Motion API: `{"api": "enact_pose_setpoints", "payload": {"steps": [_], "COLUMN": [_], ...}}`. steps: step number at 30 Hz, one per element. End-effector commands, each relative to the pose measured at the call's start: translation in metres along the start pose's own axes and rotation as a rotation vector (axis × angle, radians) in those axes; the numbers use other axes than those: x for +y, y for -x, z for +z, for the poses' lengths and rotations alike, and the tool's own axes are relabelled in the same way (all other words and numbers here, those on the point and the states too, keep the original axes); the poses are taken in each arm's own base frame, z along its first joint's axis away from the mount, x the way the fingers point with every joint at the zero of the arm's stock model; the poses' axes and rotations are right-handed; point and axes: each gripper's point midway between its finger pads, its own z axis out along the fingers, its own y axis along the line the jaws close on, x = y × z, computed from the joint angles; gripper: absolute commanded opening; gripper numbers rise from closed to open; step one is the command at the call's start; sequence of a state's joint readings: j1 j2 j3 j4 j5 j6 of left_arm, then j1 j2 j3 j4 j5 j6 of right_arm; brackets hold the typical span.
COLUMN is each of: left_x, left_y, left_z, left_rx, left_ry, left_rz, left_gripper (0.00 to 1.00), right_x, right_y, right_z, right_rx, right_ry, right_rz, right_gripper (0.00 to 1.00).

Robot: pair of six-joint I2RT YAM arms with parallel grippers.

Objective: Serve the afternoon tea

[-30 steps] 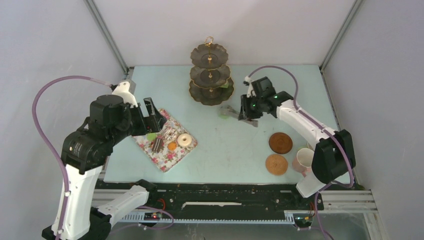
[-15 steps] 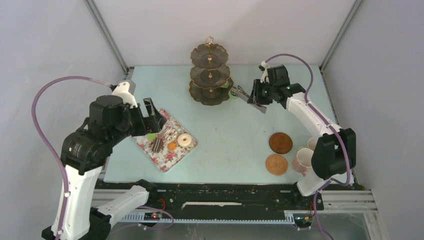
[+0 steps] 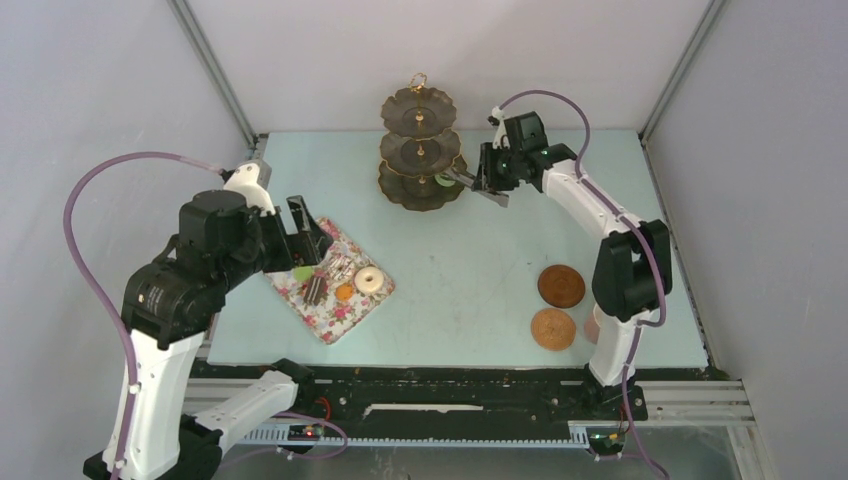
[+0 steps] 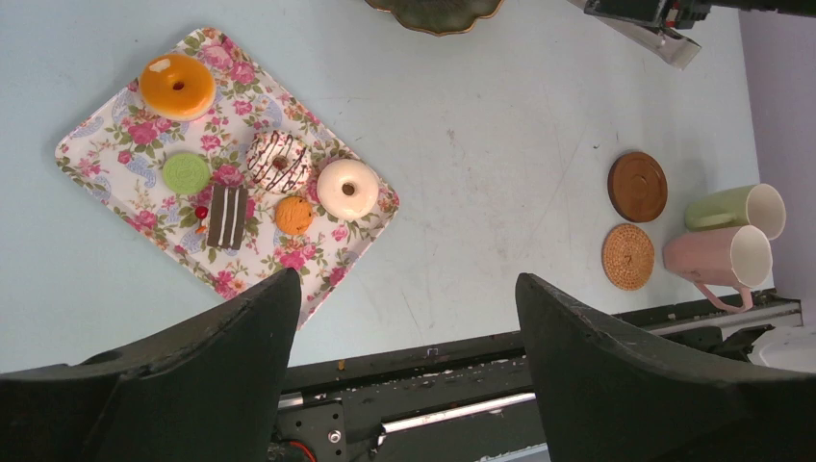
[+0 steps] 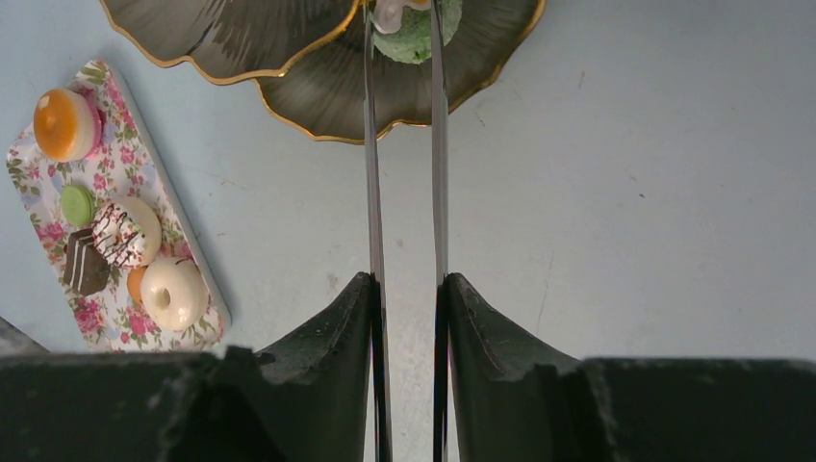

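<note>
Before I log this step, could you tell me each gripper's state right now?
Left gripper: open, holding nothing.
Right gripper: closed on the grey tongs, which pinch a green cake.

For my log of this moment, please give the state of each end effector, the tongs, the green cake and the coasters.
Left end effector: open, empty.
Right end effector: shut on tongs.
Tongs: pinched around green cake.
Green cake: over stand tier.
Coasters: bare.

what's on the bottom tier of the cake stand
A green cake, between the tips of the tongs shut in the right gripper, over the right side of the bottom tier. Whether it rests on the plate is unclear. The upper tiers cover the tier's middle.
</note>
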State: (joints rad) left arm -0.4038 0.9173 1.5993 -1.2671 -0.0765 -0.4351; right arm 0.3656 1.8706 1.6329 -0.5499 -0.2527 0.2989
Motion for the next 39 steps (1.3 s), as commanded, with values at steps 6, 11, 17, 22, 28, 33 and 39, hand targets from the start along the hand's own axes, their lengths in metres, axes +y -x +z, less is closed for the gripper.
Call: {"api": "enact_pose_setpoints", "payload": {"steps": [6,11,17,22,28,33,39], "left_x": [-0.004,-0.003,-0.003,-0.004,-0.003,-0.004,-0.006], "left_y": [0.014,0.015,0.016,0.017,0.017,0.016,0.015], "left_z": [-0.003,-0.004,-0.004,-0.004,-0.006,-0.005,-0.003], "left_rx": [-0.039,-0.043,-0.04,-0.04,-0.04,-0.035,-0.032], "left_ry": [-0.009,-0.002,0.002,0.0,0.003,0.0,-0.007], "left_rz": [0.022,0.028,0.036,0.035,0.034,0.03,0.024], "left_gripper": [0.9,0.9,0.9,0.91,0.91,0.91,0.91], "right_x": [0.015,0.011,0.006,0.007,0.009,0.015,0.023], "right_y": [0.011,0.005,0.003,-0.001,0.0,0.006,0.004], "right_z": [0.025,0.035,0.038,0.039,0.035,0.02,0.0], "right_rx": [-0.002,0.013,0.019,0.023,0.019,0.0,-0.007], "right_ry": [0.026,0.017,-0.002,0.0,-0.001,0.004,0.007], "right_rz": [-0.05,-0.052,-0.055,-0.064,-0.073,-0.078,-0.106], "right_gripper": [0.25,0.27,0.37,0.47,0.48,0.47,0.48]}}
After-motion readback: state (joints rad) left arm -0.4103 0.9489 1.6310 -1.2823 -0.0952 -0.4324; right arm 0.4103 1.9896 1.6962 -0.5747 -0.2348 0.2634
